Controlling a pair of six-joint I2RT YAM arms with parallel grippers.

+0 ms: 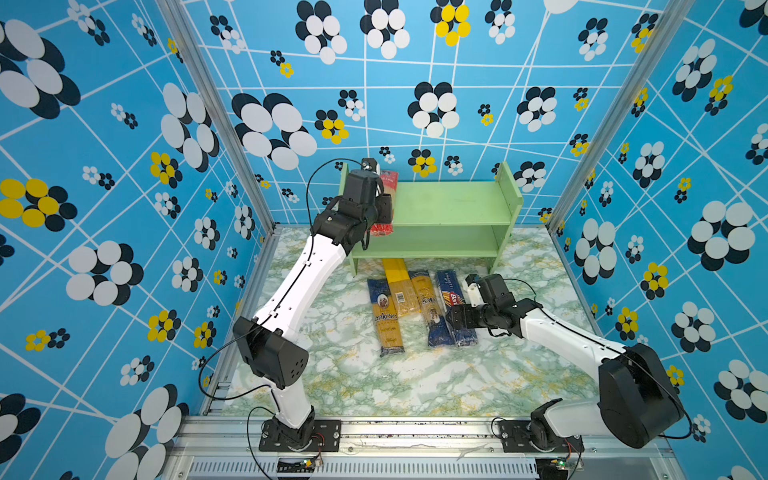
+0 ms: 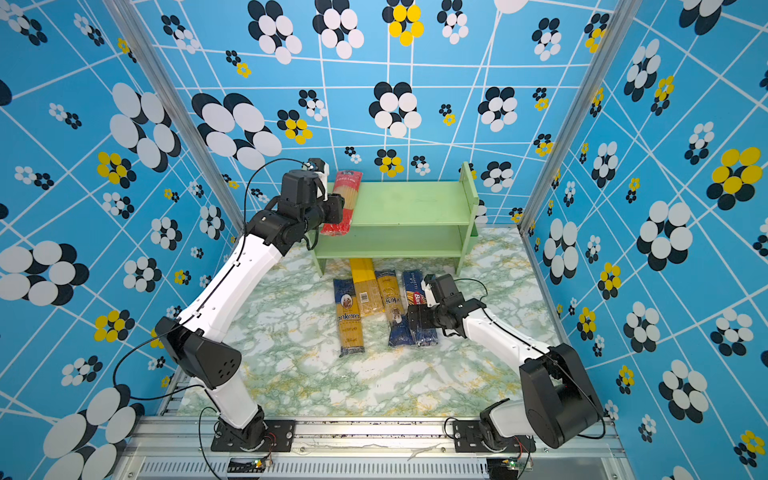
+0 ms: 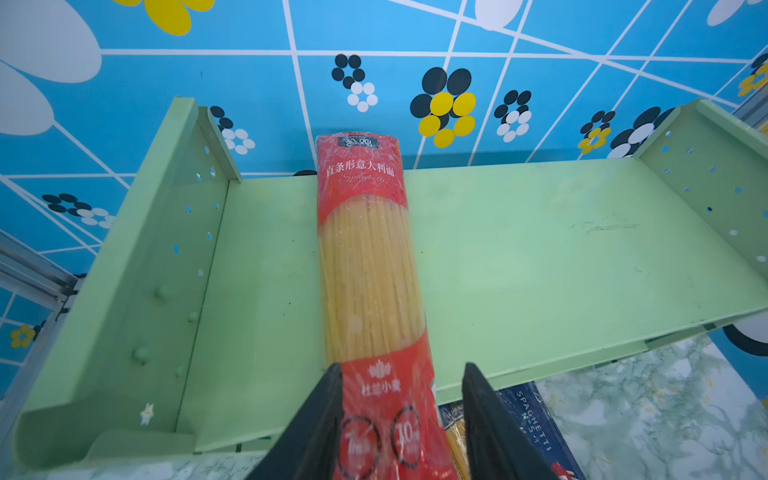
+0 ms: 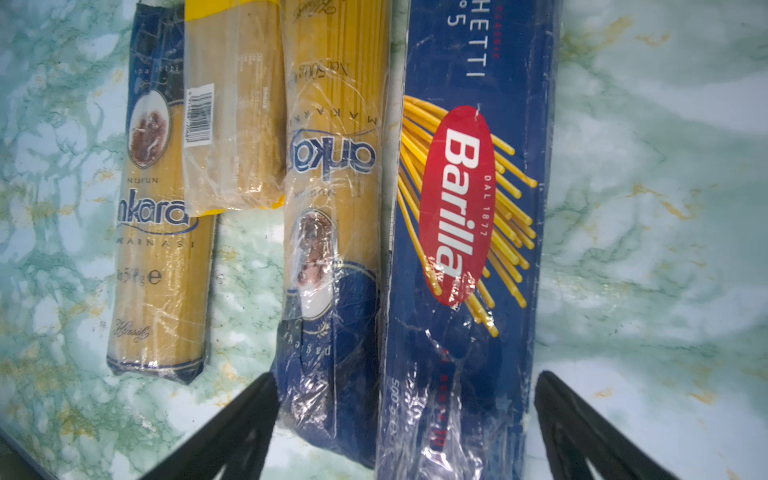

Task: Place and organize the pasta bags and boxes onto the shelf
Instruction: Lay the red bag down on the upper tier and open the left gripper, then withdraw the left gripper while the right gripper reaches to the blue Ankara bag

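Right gripper (image 4: 407, 376): spread wide, clamping nothing, low over the near ends of two packs, well in front of the shelf (image 1: 449, 203).
Barilla box (image 4: 469, 208): flat on the marble tabletop (image 1: 374, 386) in front of the shelf, pointing lengthwise toward it, rightmost in the row.
Right Ankara bag (image 4: 332, 208): just beside the box, dark-blue end nearest.
Barcoded yellow bag (image 4: 237, 124): between the two Ankara bags, closest of the row to the shelf.
Left Ankara bag (image 4: 158, 257): leftmost, partly under the barcoded bag's edge.
Red-ended spaghetti bag (image 3: 365, 257): on the shelf's top tier, toward its left side panel, near end overhanging the front edge.
Left gripper (image 3: 402, 365): at that overhanging end, jaws parted, one finger against the bag, the other clear of it.
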